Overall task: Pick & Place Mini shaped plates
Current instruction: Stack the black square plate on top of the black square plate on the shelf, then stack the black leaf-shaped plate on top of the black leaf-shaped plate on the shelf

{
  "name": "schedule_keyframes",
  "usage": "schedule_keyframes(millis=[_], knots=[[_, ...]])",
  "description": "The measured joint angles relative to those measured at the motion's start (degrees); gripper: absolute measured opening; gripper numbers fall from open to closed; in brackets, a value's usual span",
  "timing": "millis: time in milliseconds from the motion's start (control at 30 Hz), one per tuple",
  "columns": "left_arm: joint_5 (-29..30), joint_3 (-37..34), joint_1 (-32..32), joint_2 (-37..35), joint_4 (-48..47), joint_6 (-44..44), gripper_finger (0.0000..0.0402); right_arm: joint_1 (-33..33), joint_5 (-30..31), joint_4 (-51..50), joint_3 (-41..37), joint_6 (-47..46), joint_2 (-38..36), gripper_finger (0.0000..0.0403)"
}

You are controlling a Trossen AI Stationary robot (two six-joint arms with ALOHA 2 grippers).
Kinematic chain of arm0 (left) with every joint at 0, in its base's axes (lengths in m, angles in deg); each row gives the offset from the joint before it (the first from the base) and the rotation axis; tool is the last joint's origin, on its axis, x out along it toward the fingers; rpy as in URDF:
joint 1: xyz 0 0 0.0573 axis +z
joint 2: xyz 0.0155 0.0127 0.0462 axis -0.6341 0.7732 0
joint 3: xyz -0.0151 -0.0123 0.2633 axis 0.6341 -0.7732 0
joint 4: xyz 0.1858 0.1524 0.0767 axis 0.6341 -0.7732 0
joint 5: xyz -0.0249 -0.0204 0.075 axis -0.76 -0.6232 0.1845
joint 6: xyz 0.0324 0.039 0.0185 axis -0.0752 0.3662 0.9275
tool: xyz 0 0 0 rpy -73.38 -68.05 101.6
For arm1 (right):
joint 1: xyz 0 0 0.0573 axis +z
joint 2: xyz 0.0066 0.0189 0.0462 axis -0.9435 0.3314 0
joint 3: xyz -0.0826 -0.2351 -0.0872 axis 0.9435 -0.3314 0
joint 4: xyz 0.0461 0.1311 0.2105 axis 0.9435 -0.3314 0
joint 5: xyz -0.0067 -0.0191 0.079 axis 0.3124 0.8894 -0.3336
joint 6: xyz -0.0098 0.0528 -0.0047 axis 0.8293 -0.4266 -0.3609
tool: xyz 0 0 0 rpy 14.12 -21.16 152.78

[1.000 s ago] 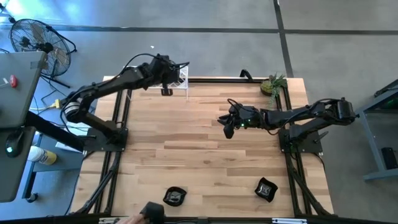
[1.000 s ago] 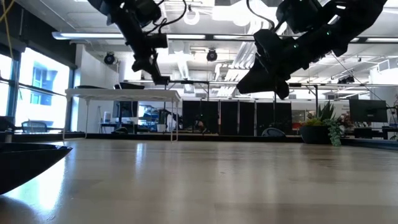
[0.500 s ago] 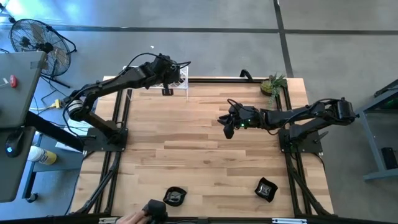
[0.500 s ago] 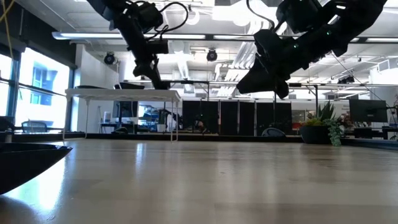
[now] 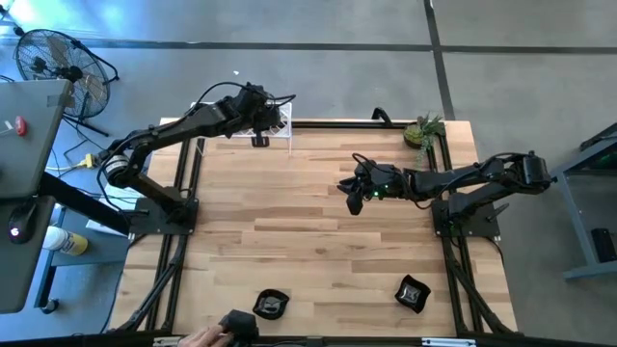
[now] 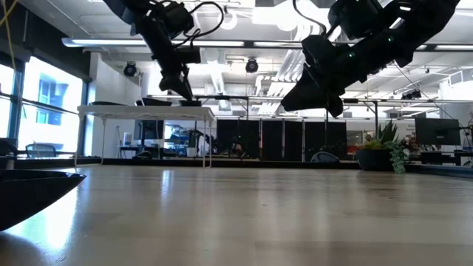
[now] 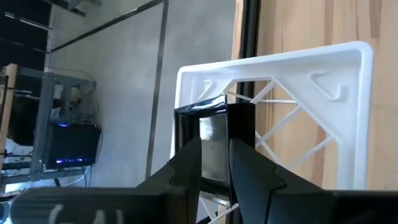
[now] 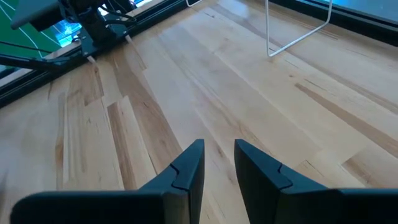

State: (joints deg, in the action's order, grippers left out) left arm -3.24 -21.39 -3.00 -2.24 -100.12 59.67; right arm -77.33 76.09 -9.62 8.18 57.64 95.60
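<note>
Wooden table [image 5: 308, 226], grey concrete floor [image 5: 366, 77]

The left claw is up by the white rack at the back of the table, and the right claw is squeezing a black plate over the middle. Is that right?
Not quite. The right claw holds nothing: the right wrist view shows only bare wood between its fingers. It does hang over the middle of the table. The left claw is indeed by the white rack at the back.

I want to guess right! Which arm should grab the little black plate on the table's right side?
Right. The right gripper hovers empty over mid-table, on that mini plate's side; the left gripper is far off at the white rack.
</note>
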Motion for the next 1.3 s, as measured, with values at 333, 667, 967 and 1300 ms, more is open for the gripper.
schedule_keyframes(millis=[333, 667, 967, 1300], knots=[[-2.32, 0.0, 0.0, -0.99, 0.35, -0.94, 0.0069, 0.0, 0.02, 0.02, 0.02, -0.11, 0.0, 0.0083], [-5.52, -0.05, -2.8, -2.98, -2.68, -10.37, 0.0013, 0.0, -1.53, 0.02, 0.02, 0.02, 0.0, 0.0083], [-19.62, -7.24, -11.85, -3.72, 2.51, -28.1, 0.0002, 0.19, -1.04, 0.0, 0.04, 1.55, 0.02, 0.0083], [-20.22, -19.83, -21.23, -3.68, 22.98, -36.31, 0.0001, 2.07, -0.02, -0.02, 0.04, 3.55, 0.02, 0.0083]])
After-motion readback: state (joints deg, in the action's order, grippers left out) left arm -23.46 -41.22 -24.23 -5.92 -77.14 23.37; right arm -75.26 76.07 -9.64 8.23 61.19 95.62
